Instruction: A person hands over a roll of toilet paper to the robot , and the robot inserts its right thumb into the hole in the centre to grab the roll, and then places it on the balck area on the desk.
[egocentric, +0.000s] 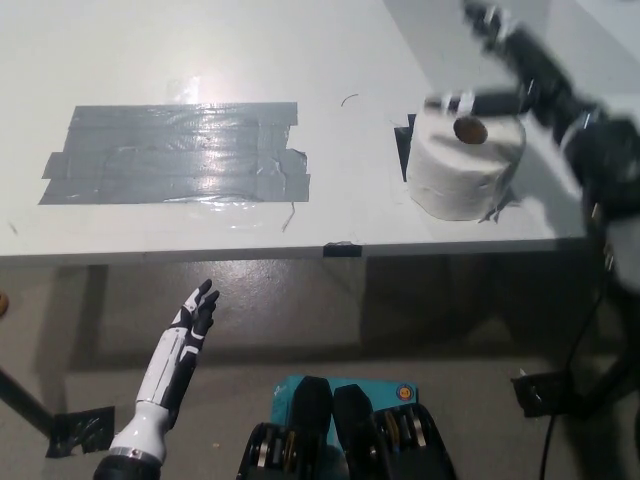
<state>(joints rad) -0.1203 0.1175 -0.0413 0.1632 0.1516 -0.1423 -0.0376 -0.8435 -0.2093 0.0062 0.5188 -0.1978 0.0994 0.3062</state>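
Hanging below the desk's near edge, the left hand (190, 325) is idling over the floor at the lower left, its fingers held straight and slightly apart, holding nothing. On the desk (330, 50), near its near edge and toward the right, the roll (465, 155) is standing on end with its hole facing up. It is sitting on black tape (403, 145), of which only a small strip is showing at the roll's left side. Reaching in from the right, the right hand (520, 85) is blurred, spreading wide above and just behind the roll, one finger stretching over the roll's top near the hole; whether it is touching the paper cannot be told. A grey tape patch (170, 152) is lying well apart, toward the left.
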